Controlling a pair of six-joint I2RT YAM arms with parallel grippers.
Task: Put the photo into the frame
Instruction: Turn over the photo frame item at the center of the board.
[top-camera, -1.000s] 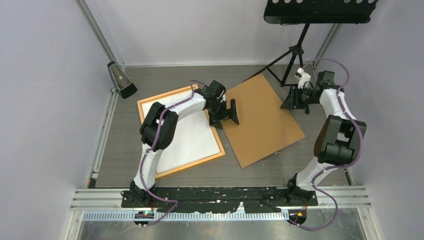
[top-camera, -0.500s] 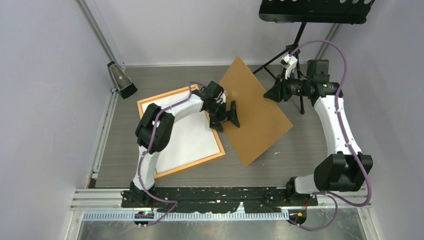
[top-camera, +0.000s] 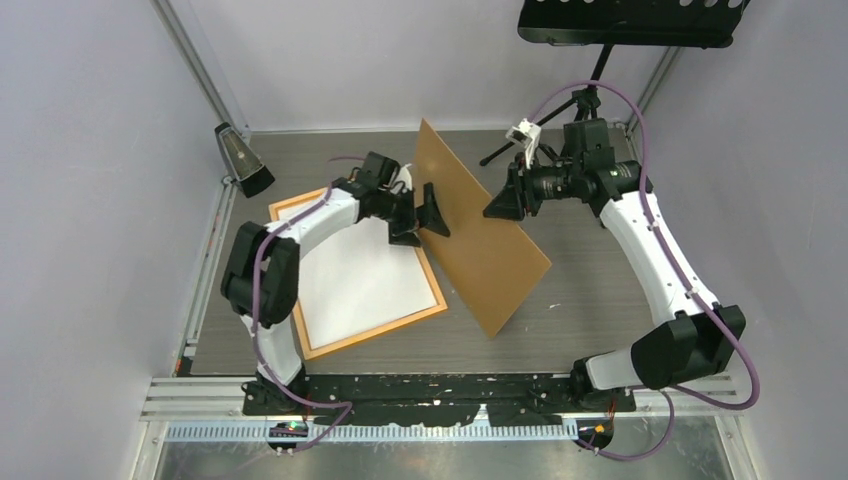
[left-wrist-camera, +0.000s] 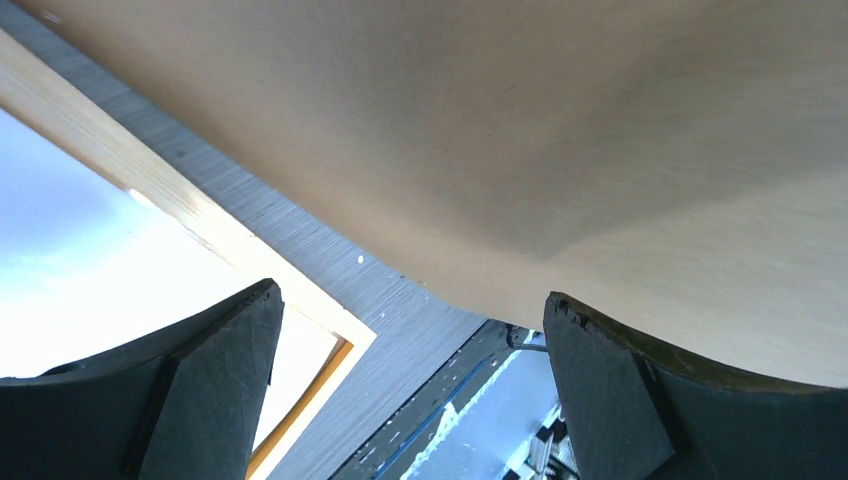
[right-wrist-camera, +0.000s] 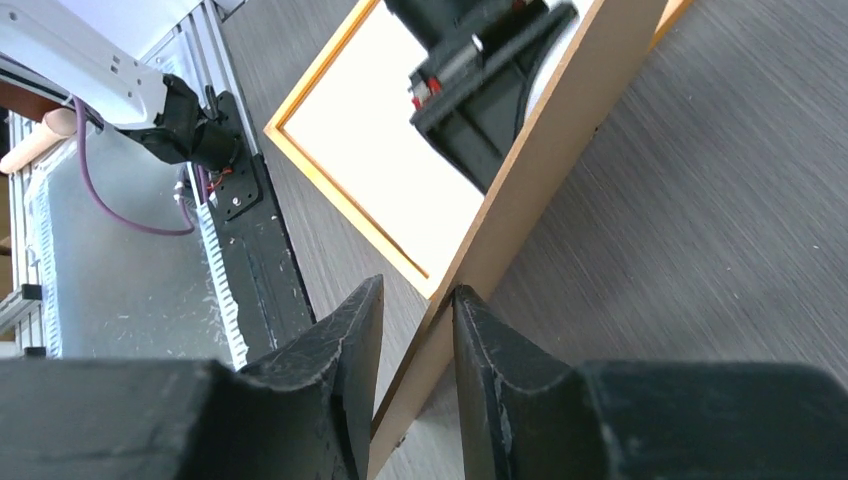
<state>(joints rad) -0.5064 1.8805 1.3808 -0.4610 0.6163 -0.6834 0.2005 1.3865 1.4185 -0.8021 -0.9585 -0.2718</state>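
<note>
The orange frame lies flat at left of centre, and the photo rests inside it with its plain white side up. A brown backing board stands steeply tilted on its lower corner just right of the frame. My right gripper is shut on the board's raised edge; in the right wrist view the board runs between that gripper's fingers. My left gripper hangs open beside the board's left face, over the frame's right edge. In the left wrist view the board fills the top above the left gripper, with the frame at left.
A black music stand with its tripod stands at the back right, close behind my right arm. A dark cone-shaped object sits at the back left corner. Grey walls close in three sides, and a metal rail runs along the near edge.
My right gripper has lifted the board's far edge and swung it leftward, so the board went from flat to steeply tilted. The open left gripper has shifted left and back.
</note>
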